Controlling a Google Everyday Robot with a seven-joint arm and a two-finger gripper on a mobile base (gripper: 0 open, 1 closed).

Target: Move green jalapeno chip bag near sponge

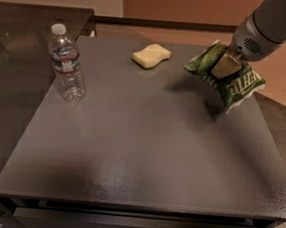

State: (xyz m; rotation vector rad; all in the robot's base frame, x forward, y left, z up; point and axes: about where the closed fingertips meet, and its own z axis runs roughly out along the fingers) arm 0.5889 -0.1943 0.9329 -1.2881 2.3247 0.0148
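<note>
Well to the left of the sponge (151, 56), a clear plastic water bottle (67, 65) stands upright on the dark grey counter (144, 156). It has a white cap and a label band round its upper half. It sits close to the counter's left edge and a little nearer the camera than the sponge.

The sponge is pale yellow, rounded and pinched at the waist. It lies flat near the counter's back edge, about midway across.

To the right of the sponge, with a clear gap between them, is the green jalapeno chip bag (235, 83). It is off the counter, held in the air and tilted. Its left end is nearest the sponge, and its right end, with the white crimped edge, hangs lower and farther away. White lettering shows on the face turned toward the camera. The bag's shadow falls on the counter beneath it, partly on the side toward the sponge.

The gripper (221, 69) meets the bag at its upper middle, coming in from the upper right. Its tan fingers (226, 63) are closed on the foil, pinching the bag. Behind them the grey arm (271, 22) rises — up and away from the sponge — out of the top right corner.
</note>
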